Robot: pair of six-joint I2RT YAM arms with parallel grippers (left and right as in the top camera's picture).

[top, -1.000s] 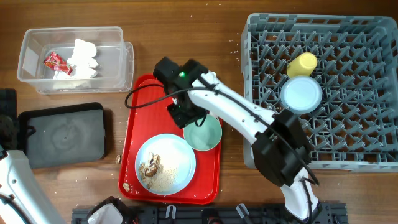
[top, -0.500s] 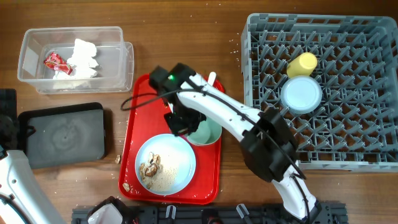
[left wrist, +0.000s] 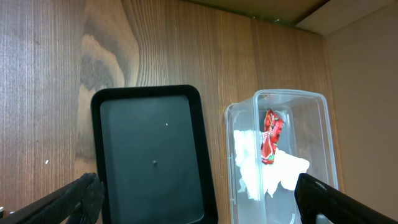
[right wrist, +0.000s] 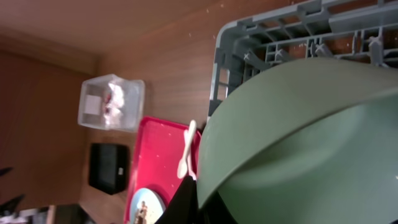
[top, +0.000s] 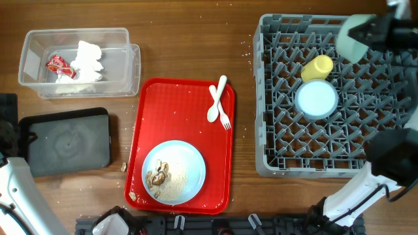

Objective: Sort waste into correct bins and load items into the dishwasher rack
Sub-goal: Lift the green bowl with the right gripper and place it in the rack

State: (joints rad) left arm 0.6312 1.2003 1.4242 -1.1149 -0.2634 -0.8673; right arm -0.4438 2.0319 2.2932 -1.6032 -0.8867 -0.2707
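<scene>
While the right gripper [top: 369,32] holds a green bowl [top: 351,39] by its rim above the rack's [top: 339,147] far corner, the left gripper [left wrist: 198,186] hangs spread wide and empty over the black tray [left wrist: 149,155] and the tub [left wrist: 320,143]. Below the held bowl, the rack already carries the cup [top: 318,66] and a second bowl [top: 316,99]. With the napkin [top: 86,60] and wrapper [top: 55,64] lying in the tub, that sorting looks done.

By my judgement these steps are left:
- setting this bowl down
- moving the spoon [top: 216,99] and fork [top: 224,119] off the red tray [top: 170,104]
- tipping the scraps [top: 159,175] from the plate [top: 189,166] into the bare black tray
- racking the plate

A few crumbs [top: 124,167] lie on the bench [top: 183,39] beside the red tray.
</scene>
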